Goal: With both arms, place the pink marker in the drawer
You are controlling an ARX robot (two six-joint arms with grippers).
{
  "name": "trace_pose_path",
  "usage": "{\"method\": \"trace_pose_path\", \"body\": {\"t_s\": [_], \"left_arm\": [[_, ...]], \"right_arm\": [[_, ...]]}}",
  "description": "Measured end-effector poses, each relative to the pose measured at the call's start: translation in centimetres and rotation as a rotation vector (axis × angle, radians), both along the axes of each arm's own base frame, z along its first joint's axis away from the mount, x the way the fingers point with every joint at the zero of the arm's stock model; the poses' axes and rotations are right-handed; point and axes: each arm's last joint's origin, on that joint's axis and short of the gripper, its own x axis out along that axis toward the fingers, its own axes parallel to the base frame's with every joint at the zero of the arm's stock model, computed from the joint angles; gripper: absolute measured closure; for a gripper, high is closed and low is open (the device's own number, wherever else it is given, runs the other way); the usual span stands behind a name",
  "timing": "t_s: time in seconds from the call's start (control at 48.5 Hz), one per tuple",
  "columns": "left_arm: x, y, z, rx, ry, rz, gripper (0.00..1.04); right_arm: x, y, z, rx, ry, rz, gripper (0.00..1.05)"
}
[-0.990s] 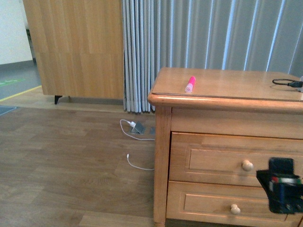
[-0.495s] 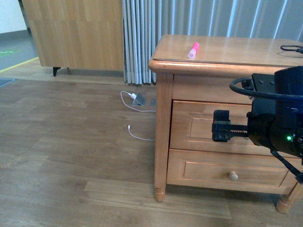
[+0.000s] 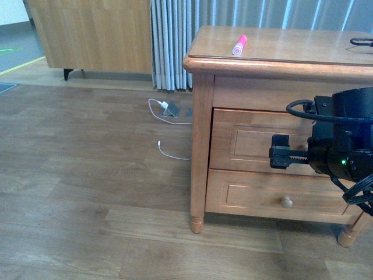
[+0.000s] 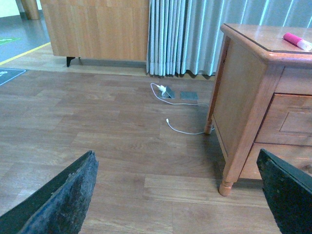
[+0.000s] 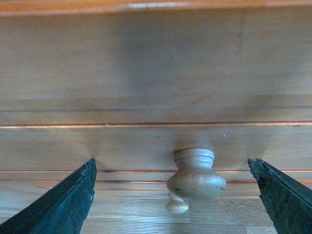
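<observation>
The pink marker lies on the wooden cabinet's top near its front left edge; it also shows in the left wrist view. The upper drawer is closed. My right gripper is open in front of the drawer, hiding the knob in the front view. In the right wrist view the round pale knob sits between the open jaws of the right gripper, untouched. My left gripper is open and empty above the floor, left of the cabinet, and out of the front view.
The lower drawer with its knob is closed. A white cable and charger lie on the wood floor by grey curtains. A black cable lies on the cabinet top at the far right.
The front view has dropped and moved back, showing the cabinet's feet. My right arm has risen from the lower right corner to the front of the upper drawer.
</observation>
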Motion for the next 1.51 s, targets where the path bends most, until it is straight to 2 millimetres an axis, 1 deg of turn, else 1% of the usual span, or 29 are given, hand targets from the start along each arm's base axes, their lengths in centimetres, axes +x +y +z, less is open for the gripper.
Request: {"method": "trace_pose_path", "body": {"t_s": [0.206,0.33,0.351,0.433,0.495,0.598,0.619,0.68,0.784,0.99,1.052,1.072,1.113,1.196,1.216,1.278,1.381,1.443,1.505], "left_arm": [[0.0,0.0,0.0,0.000,0.000,0.000,0.06],[0.0,0.0,0.0,0.000,0.000,0.000,0.06],[0.0,0.0,0.0,0.000,0.000,0.000,0.06],[0.0,0.0,0.0,0.000,0.000,0.000,0.06],[0.0,0.0,0.0,0.000,0.000,0.000,0.06],[0.0,0.0,0.0,0.000,0.000,0.000,0.06],[0.0,0.0,0.0,0.000,0.000,0.000,0.06],[0.0,0.0,0.0,0.000,0.000,0.000,0.06],[0.0,0.0,0.0,0.000,0.000,0.000,0.06],[0.0,0.0,0.0,0.000,0.000,0.000,0.06],[0.0,0.0,0.0,0.000,0.000,0.000,0.06],[0.0,0.0,0.0,0.000,0.000,0.000,0.06],[0.0,0.0,0.0,0.000,0.000,0.000,0.06],[0.0,0.0,0.0,0.000,0.000,0.000,0.06],[0.0,0.0,0.0,0.000,0.000,0.000,0.06],[0.0,0.0,0.0,0.000,0.000,0.000,0.06],[0.0,0.0,0.0,0.000,0.000,0.000,0.06],[0.0,0.0,0.0,0.000,0.000,0.000,0.06],[0.0,0.0,0.0,0.000,0.000,0.000,0.06]], "right_arm": [[0.1,-0.2,0.2,0.005,-0.019,-0.006,0.09],[0.1,-0.3,0.2,0.003,-0.031,-0.008,0.27],[0.1,-0.4,0.2,0.003,-0.032,-0.009,0.29],[0.1,-0.5,0.2,0.001,-0.040,-0.010,0.43],[-0.1,-0.6,0.1,0.002,-0.041,-0.009,0.57],[-0.4,-0.8,0.1,0.000,-0.040,-0.006,0.76],[-0.5,-0.8,0.1,0.000,-0.037,-0.007,0.79],[-0.7,-0.8,0.1,0.003,-0.035,-0.001,0.82],[-1.8,-0.9,0.4,0.013,-0.022,0.017,0.83],[-5.9,-0.8,0.8,0.050,0.036,0.055,0.83],[-7.8,-0.8,1.0,0.063,0.055,0.069,0.83],[-8.7,-0.8,1.1,0.071,0.064,0.077,0.84],[-9.6,-0.9,1.2,0.080,0.072,0.082,0.84],[-12.2,-1.1,1.3,0.100,0.096,0.092,0.84],[-13.1,-1.1,1.4,0.105,0.106,0.096,0.84],[-15.2,-1.2,1.5,0.114,0.116,0.100,0.84],[-18.1,-1.5,1.7,0.130,0.126,0.106,0.83],[-19.1,-1.6,2.5,0.138,0.103,0.100,0.70],[-19.8,-2.0,4.5,0.154,0.038,0.092,0.56]]}}
